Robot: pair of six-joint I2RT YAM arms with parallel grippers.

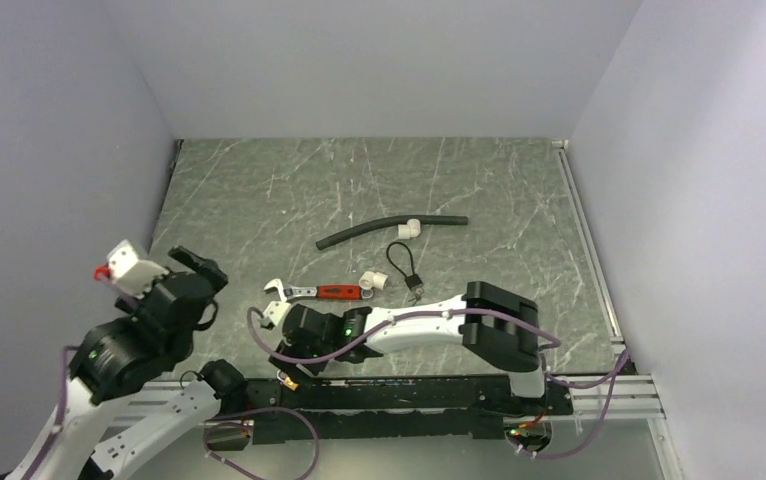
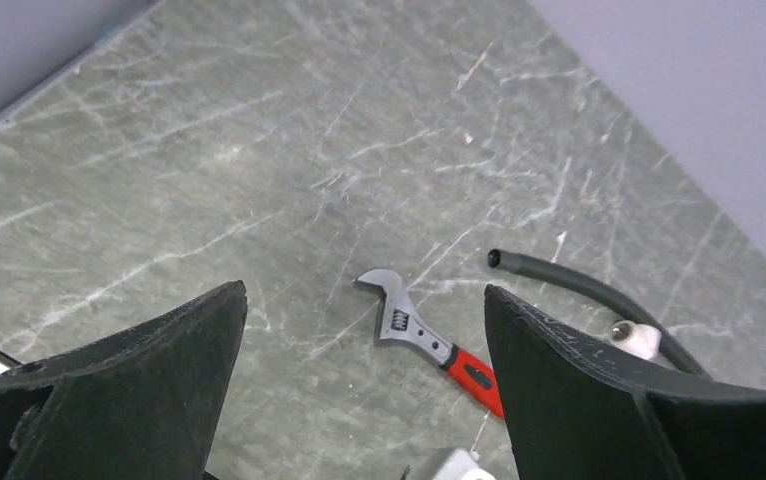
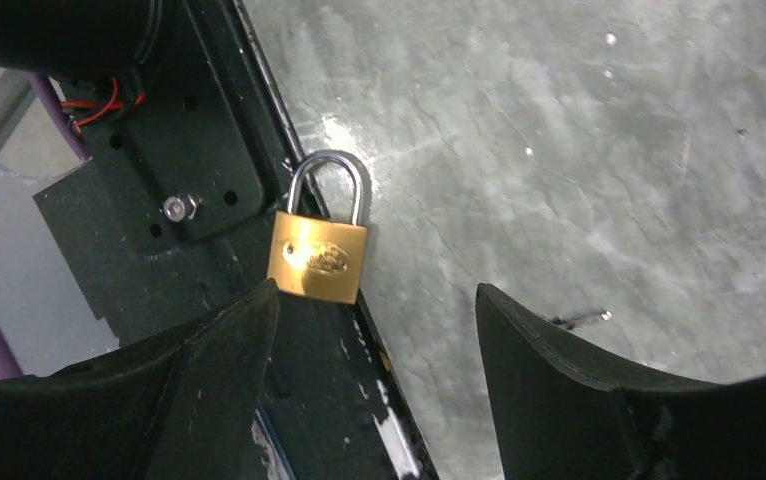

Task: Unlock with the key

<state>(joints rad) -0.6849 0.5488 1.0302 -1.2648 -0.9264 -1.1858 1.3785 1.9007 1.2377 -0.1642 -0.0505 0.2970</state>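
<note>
Right end effector point(image 3: 371, 300) is spread wide with nothing in it, hanging right over the brass padlock point(image 3: 319, 255). The padlock lies flat, body on the black rail point(image 3: 209, 180) at the near edge and shackle poking out onto the surface point(image 3: 609, 150). The key point(image 3: 579, 319) looks like that tiny silvery sliver on the surface, just beside the right finger. Left end effector point(image 2: 364, 292) is released and empty, raised off at the left, with the red-handled wrench point(image 2: 429, 345) lying further out.
</note>
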